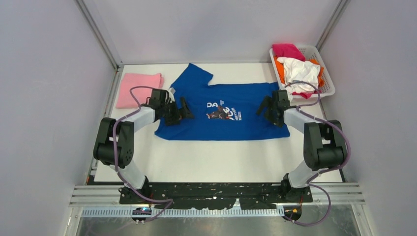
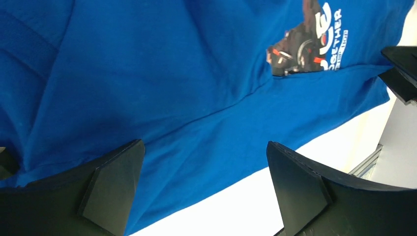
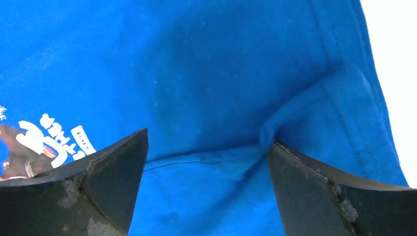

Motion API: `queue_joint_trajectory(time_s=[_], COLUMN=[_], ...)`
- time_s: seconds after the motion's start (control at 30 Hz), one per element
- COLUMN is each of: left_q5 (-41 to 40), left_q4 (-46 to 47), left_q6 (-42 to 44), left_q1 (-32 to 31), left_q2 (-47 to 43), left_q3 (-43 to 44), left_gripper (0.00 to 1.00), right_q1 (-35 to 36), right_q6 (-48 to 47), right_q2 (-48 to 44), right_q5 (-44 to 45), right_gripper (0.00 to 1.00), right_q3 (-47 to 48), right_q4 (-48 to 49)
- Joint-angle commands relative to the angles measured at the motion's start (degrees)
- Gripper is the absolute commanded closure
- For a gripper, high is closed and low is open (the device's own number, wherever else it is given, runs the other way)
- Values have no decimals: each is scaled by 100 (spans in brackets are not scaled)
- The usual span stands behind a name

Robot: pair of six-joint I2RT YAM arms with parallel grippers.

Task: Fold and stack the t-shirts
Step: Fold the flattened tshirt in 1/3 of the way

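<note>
Royal-blue t-shirt (image 1: pixel 221 129) lies flat and sideways on the white worktop (image 1: pixel 211 157), in the middle and slightly nearer the far edge. Its neck points toward the left edge and its hem toward the right edge. The chest print (image 1: pixel 222 112) faces up. One sleeve sticks out toward the far edge, while the near long side runs fairly straight.

The left gripper (image 1: pixel 178 111) is at the shoulder end and the right gripper (image 1: pixel 268 107) at the hem end. Both have their jaws spread wide and hold nothing. In the right wrist view, one fingertip (image 3: pixel 305 187) appears to touch the cloth, which puckers beside it. In the left wrist view, the fingers (image 2: pixel 110 189) straddle a crease running the length of the shirt. Whether they touch the fabric cannot be told.

A folded light-pink tee (image 1: pixel 137 88) rests at the far-left corner. A white slatted basket (image 1: pixel 328 83) at the far-right corner holds magenta (image 1: pixel 287 50), orange (image 1: pixel 280 69) and white (image 1: pixel 301 71) tees.

The step in hand looks like pinching both ends for a lengthwise fold. To do it well:
- Each gripper should press down and close on the same layers.
- Both should lift together to the same height, keeping the cloth taut between them.
- Laying the fold over evenly would line up the long edges and bring in the loose far sleeve.
</note>
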Motion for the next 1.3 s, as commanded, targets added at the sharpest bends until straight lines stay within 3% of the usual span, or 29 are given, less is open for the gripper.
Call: queue_joint_trajectory(time_s=[0.0, 0.1, 0.3, 0.43, 0.6, 0.8, 1.27], left_q5=[43, -30, 304, 50, -222, -514, -805], left_q4=[641, 615, 992, 957, 866, 803, 12], left_q6=[-184, -245, -560, -621, -896, -1263, -2001], left_q1=[189, 214, 202, 110, -377, -935, -1584], left_q2=[75, 116, -202, -790, -1683, -2583, -4545], left_q3=[-305, -459, -1243, -1979, -2959, -3885, -4771], left_gripper=[0, 0, 0, 0, 0, 0, 0], right_q1=[-19, -14, -14, -25, -135, -172, -166], right_q6=[-33, 38, -66, -129, -235, 38, 457], right_q2=[794, 860, 157, -272, -854, -1931, -3168], right_q5=[-319, -249, -242, -302, -703, -577, -317], right_gripper=[2, 2, 2, 3, 3, 4, 5], right_q3=[571, 466, 21, -455, -1005, -1537, -2288], right_q4=[398, 121, -548, -860, -995, -1574, -2321])
